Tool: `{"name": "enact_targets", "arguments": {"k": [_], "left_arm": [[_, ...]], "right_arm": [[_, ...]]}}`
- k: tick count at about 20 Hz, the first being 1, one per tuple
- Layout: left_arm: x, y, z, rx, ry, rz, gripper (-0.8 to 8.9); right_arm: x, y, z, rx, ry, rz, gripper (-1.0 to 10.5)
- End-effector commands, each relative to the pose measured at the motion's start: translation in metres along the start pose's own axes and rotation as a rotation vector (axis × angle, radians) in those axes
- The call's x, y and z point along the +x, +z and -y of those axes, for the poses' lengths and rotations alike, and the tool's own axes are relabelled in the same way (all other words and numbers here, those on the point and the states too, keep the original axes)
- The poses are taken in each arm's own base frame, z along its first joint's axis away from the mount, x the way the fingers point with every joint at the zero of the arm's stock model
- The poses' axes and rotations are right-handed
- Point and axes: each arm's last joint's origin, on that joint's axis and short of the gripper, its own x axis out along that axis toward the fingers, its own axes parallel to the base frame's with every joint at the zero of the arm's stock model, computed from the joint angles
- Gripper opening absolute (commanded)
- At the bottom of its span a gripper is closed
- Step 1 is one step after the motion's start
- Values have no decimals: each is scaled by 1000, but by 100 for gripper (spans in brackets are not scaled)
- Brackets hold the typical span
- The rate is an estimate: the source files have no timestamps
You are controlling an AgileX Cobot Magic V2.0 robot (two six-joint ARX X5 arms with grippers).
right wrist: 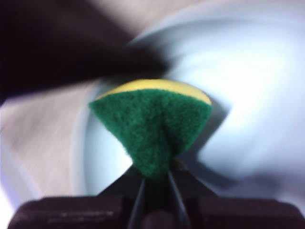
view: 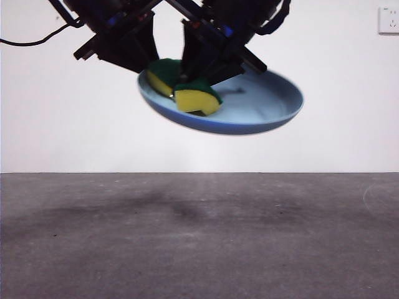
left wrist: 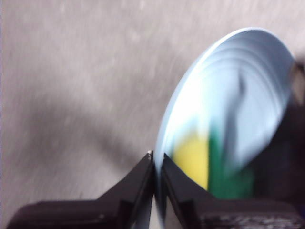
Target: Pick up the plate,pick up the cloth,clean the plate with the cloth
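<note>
The desk [view: 199, 249] is a dark grey, coarse, matte surface with soft shadows across its middle. Behind it stands a plain white wall [view: 349, 93]. A white wall socket [view: 388, 20] sits at the upper right corner, partly cut off by the frame edge. A black cable [view: 31, 41] enters from the upper left.

The large round shallow light-blue plastic plate [view: 262, 109] is held in the air, tilted, well above the desk. The left gripper [left wrist: 156, 164] is clamped on the plate rim, one jaw on each face. The small yellow sponge block with a dark green scouring layer [view: 197, 99] is pinched and folded in the right gripper [right wrist: 155, 174], whose jaws are closed on its green side. In the front view the sponge lies against the inner face of the plate, near the rim on the side toward the left gripper.

Both arms are cut off at the top of the front view. Both wrist views are blurred. In the left wrist view the sponge appears only as smeared yellow and green patches.
</note>
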Motion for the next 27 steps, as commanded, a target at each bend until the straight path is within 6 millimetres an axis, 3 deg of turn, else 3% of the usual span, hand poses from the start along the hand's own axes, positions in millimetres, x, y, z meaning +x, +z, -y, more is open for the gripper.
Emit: {"name": "enact_targets", "arguments": {"k": [1, 5, 8, 13, 17, 23, 27], "left_arm": [[-3, 4, -5, -51, -11, 33, -7], [-8, 0, -23, -95, 41, -14, -7], [-10, -7, -25, -68, -41, -84, -7], [-11, -8, -18, -25, -305, -93, -7], [-12, -4, -16, -17, -357, -61, -7], [-11, 10, -18, -72, -294, 58, -7], [-12, 15, -22, -113, -236, 106, -7]], "right_arm": [[9, -13, -2, 21, -19, -117, -12], [4, -26, 9, -2, -403, -237, -11], [1, -18, 21, -19, -647, -154, -11], [2, 6, 31, 31, -398, 91, -11], [2, 13, 26, 44, -156, 154, -11], [9, 3, -2, 26, 79, 38, -11], [12, -17, -16, 0, 16, -151, -11]]}}
